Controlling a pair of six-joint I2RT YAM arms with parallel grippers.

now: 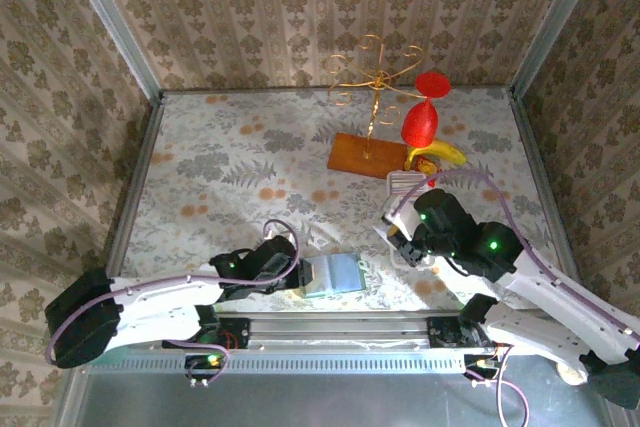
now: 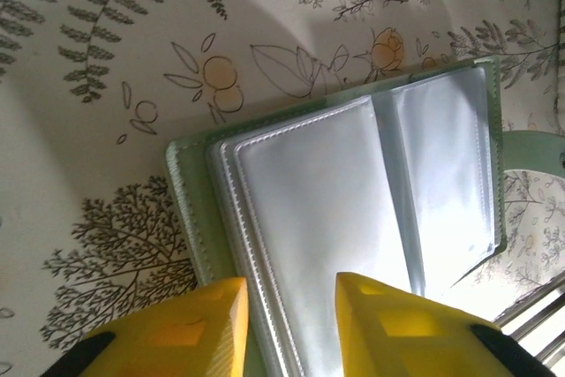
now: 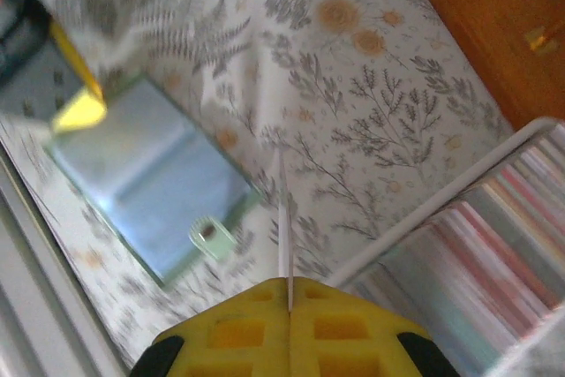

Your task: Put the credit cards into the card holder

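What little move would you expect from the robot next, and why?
Probably the right gripper should carry its credit card over toward the open card holder. Its jaws are shut on the card, held edge-on, while the holder lies open some way off, with the left gripper at its edge.

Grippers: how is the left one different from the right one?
The right gripper is shut on a thin card, seen edge-on; the left gripper is open. The left gripper hangs over the open card holder; the right gripper is close to the white tray, away from the card holder. Both have yellow fingers.
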